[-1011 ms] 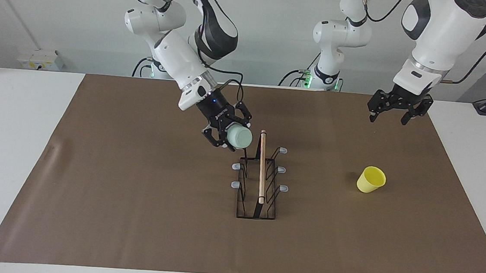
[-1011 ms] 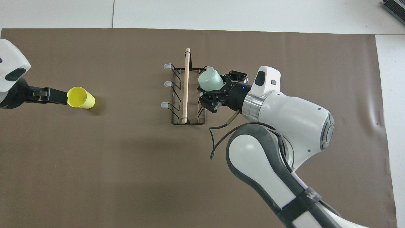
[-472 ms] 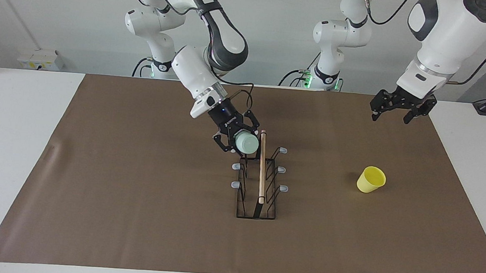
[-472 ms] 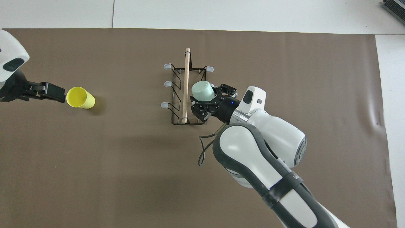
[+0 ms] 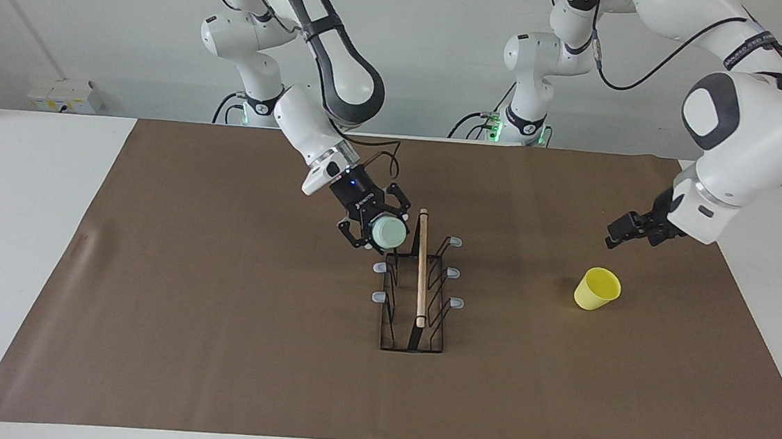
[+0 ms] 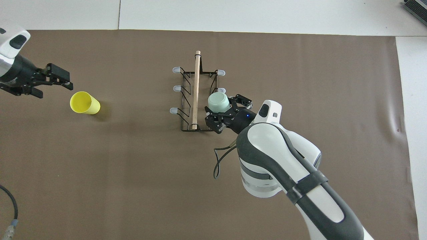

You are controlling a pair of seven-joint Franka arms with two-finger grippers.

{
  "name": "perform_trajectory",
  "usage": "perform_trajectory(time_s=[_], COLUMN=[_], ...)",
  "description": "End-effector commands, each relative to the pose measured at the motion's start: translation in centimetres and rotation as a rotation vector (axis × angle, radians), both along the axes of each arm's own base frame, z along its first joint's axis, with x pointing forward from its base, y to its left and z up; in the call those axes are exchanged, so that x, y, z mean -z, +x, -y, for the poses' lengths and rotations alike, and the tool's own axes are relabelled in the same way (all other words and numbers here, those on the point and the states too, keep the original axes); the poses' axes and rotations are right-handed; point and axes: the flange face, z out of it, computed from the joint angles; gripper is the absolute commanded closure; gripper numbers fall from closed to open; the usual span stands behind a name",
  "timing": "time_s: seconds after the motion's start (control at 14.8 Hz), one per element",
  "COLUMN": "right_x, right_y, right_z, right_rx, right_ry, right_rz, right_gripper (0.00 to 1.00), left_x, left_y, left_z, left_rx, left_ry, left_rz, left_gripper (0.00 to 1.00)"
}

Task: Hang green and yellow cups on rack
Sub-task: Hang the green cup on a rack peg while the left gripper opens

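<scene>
lowered right gripper (image 5: 377,232), green cup (image 5: 390,233) clamped

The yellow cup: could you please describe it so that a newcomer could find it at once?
On the brown mat, look from the black wire rack toward the left arm's end. The yellow cup stands alone there, near the left gripper; the green cup is held.

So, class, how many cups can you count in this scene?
2. The green cup is gripped by the right gripper over the rack; the yellow cup lies toward the left arm's end.
</scene>
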Motion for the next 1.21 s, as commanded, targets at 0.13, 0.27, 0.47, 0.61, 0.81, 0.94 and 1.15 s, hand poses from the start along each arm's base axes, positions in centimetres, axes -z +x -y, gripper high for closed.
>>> perform_trajectory(time_s=[0.13, 0.27, 0.47, 0.61, 0.81, 0.94, 1.15], right_x=[2.9, 3.3, 3.3, 3.5, 3.4, 3.1, 0.5], right_y=[-1.4, -1.5, -1.5, -1.5, -1.5, -1.3, 0.2], right_z=[0.4, 0.5, 0.5, 0.4, 0.4, 0.3, -1.4], right_rx=[0.003, -0.005, -0.001, 0.004, 0.009, 0.011, 0.020], right_ry=[-0.020, -0.030, -0.034, -0.026, -0.023, -0.015, 0.033], right_rz=[0.013, 0.022, 0.020, 0.014, 0.012, 0.018, 0.051], right_gripper=[1.00, 1.00, 1.00, 1.00, 0.49, 0.00, 0.00], left_x=[8.7, 12.8, 17.0, 18.6, 20.1, 21.4, 22.5], left_y=[-2.3, -4.6, -6.7, -7.8, -9.1, -10.5, -11.5], left_z=[-10.6, -15.2, -17.2, -16.7, -17.3, -17.8, -18.6], left_rx=[-0.411, -0.660, -1.113, -1.341, -1.527, -1.579, -1.596], left_ry=[-0.269, -0.410, -0.565, -0.646, -0.725, -0.806, -0.891], left_rz=[-0.102, -0.123, -0.286, -0.404, -0.492, -0.532, -0.566], left_gripper=[0.00, 0.00, 0.00, 0.00, 0.00, 0.00, 0.00])
